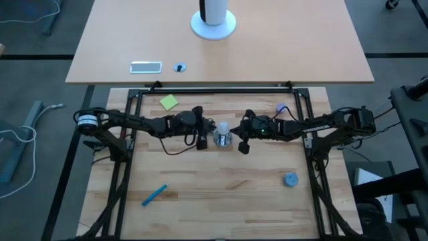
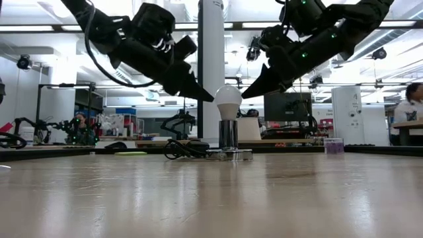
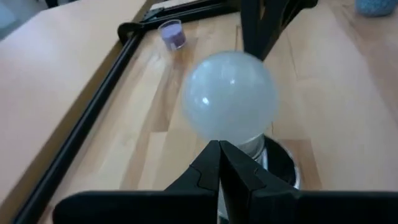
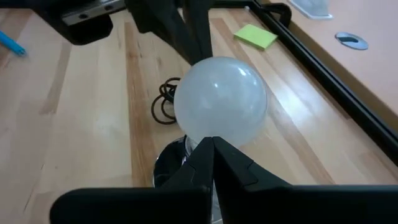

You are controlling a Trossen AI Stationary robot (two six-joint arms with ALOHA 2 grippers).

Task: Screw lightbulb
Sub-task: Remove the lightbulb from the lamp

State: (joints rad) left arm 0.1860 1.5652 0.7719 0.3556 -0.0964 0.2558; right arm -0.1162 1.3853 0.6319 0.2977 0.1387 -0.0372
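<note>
The white lightbulb [image 1: 222,128] stands upright with its base in the shiny metal socket [image 2: 228,135] at the middle of the table. My left gripper [image 2: 211,99] is shut and slants down at the bulb's left side. My right gripper [image 2: 243,97] is shut and slants down at its right side. The bulb also shows in the left wrist view [image 3: 230,93] and the right wrist view [image 4: 221,99], just beyond each gripper's shut tips. My left gripper meets the left side of the bulb's globe [image 2: 217,99] with the tip of its shut fingers, slanting down from the table's left. My right gripper meets the right side of the globe [image 2: 239,98] with its shut fingertip, slanting down from the table's right. The bulb stays upright in the socket between the two tips.
The socket's coiled black cord [image 4: 164,104] lies beside it on the left arm's side. A green note [image 1: 168,102], a small purple cup [image 1: 279,107], a blue-grey cap [image 1: 290,179] and a blue pen [image 1: 154,195] lie around. A black frame rail [image 1: 214,89] runs along the far edge.
</note>
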